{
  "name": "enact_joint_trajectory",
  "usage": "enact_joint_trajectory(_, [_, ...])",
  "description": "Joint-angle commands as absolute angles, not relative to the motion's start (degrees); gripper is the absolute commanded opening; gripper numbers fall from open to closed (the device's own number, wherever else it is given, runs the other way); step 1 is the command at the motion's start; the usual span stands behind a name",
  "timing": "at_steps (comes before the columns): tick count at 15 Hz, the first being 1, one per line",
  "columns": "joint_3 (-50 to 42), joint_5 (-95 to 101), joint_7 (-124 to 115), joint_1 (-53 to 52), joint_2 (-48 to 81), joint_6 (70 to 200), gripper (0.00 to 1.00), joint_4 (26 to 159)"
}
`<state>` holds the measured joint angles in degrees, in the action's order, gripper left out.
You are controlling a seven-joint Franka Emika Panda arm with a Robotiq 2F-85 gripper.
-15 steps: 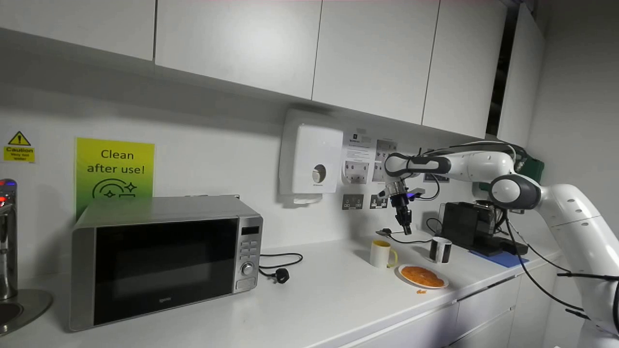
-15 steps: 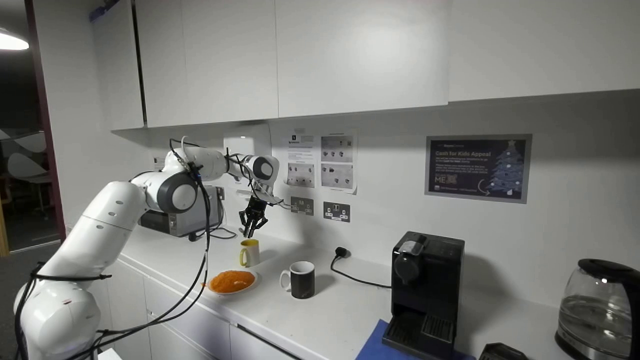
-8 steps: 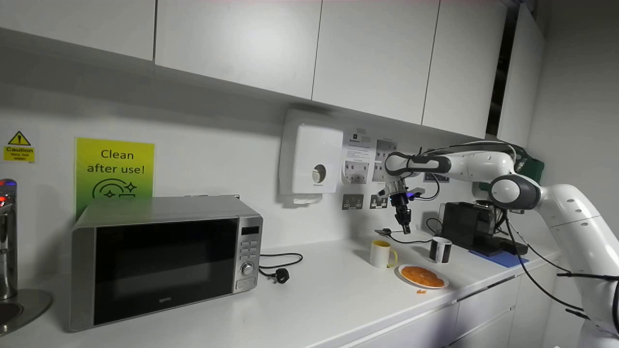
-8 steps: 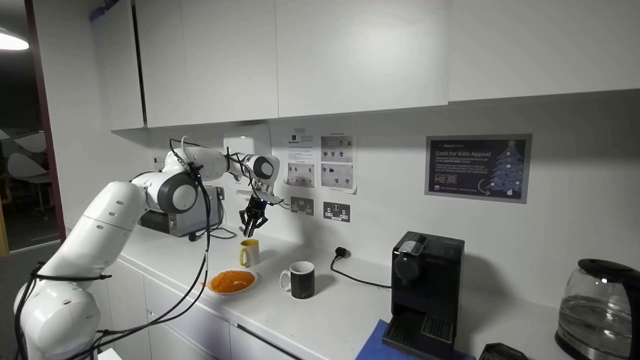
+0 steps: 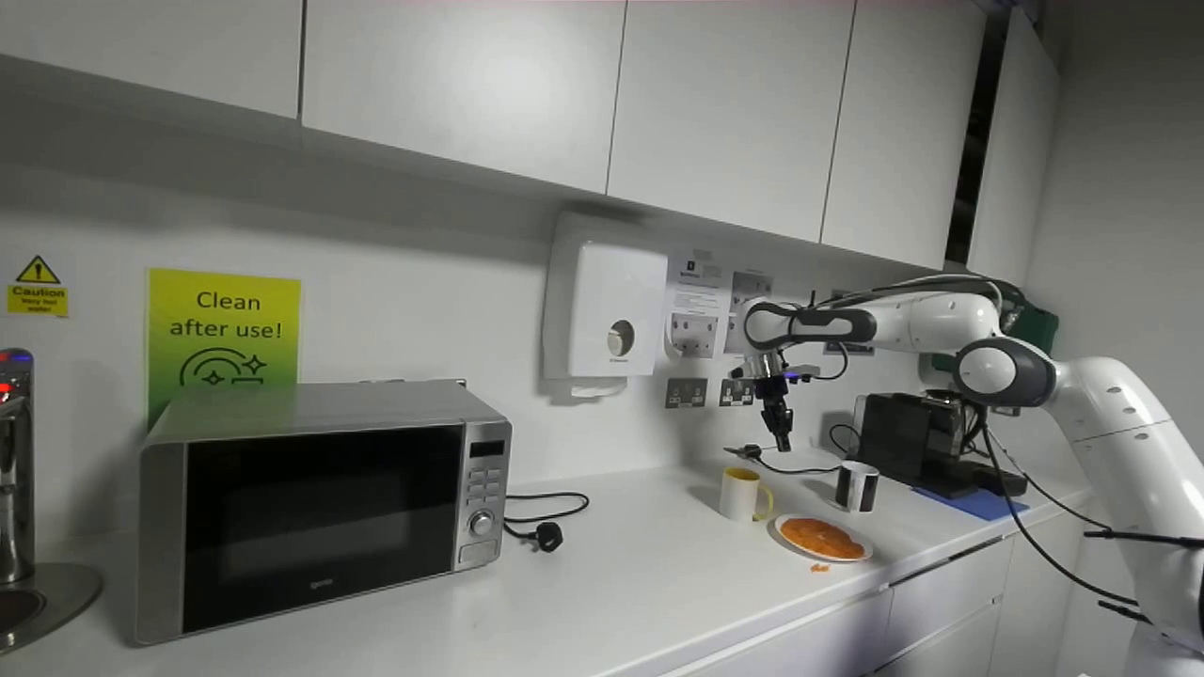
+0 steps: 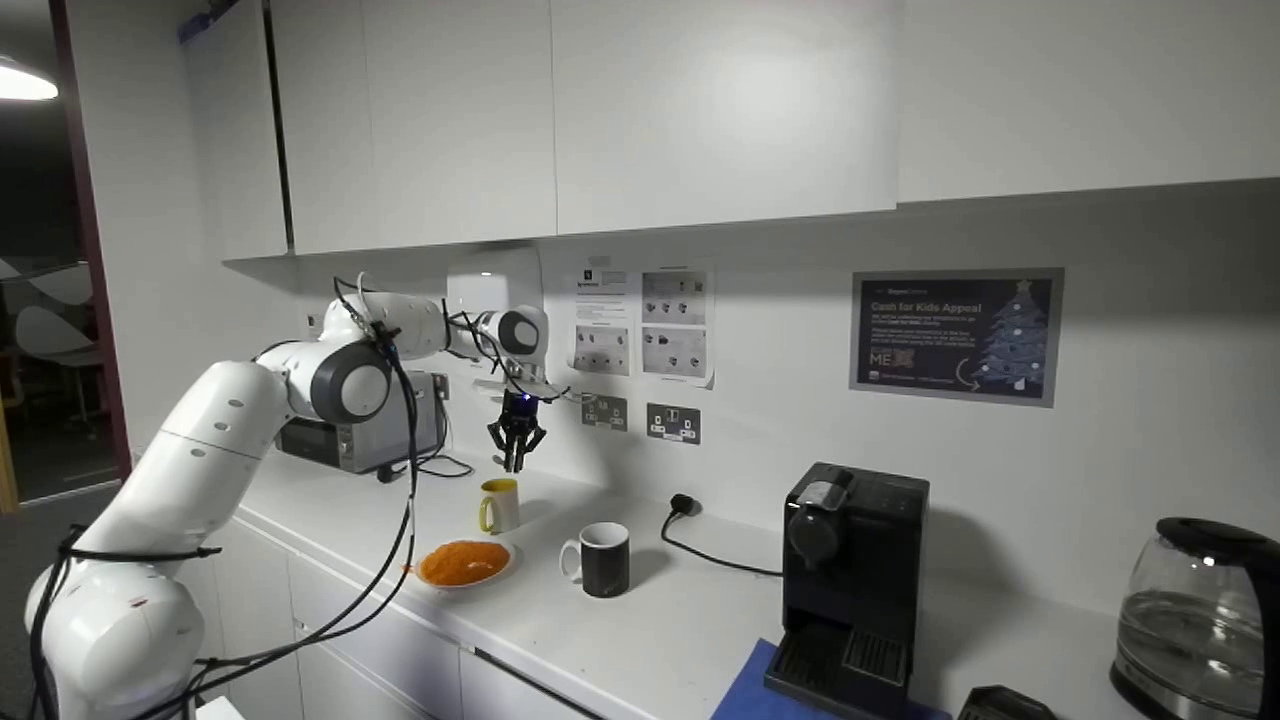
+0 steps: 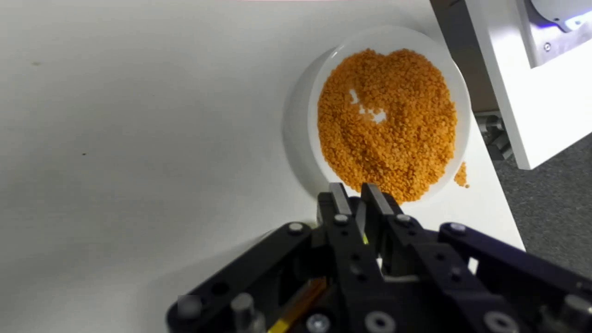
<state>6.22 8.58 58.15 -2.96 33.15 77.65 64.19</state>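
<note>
In both exterior views my gripper point(image 5: 784, 448) points down above and slightly behind a white mug point(image 5: 736, 500) with a yellow inside and handle. Its fingers are nearly together, with a thin grey spoon-like utensil point(image 5: 736, 452) sticking out sideways from the tips. The utensil's far end is hidden in the wrist view. A white plate point(image 7: 317, 134) of orange grains point(image 7: 393, 152) lies in front of the yellow mug, its near rim just beyond the fingertips in the wrist view. A black-and-white mug point(image 6: 606, 566) stands beside the plate. The gripper hides most of the yellow mug in the wrist view.
A few spilled grains point(image 5: 819, 568) lie by the counter edge. A microwave point(image 5: 324, 527), a coffee machine point(image 6: 850, 580) and a glass kettle point(image 6: 1190, 630) stand along the counter. A plug with cable point(image 6: 683, 504) lies by the wall, below overhead cabinets point(image 5: 724, 113).
Over the last half second my gripper has shifted slightly toward the wall and turned a little, carrying the utensil along. Mugs and plate have stayed put.
</note>
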Motion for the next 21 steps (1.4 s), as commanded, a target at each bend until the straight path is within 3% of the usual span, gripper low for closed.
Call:
enact_joint_trajectory(1, [5.82,13.04,57.83,-4.17,27.27,82.79,0.03,72.43])
enact_joint_trajectory(9, [6.19,17.74,57.53,-5.07,20.28,84.44,0.03,82.95])
enact_joint_trajectory(21, [5.63,24.01,54.19,-4.31,-0.07,96.92,0.03,111.25])
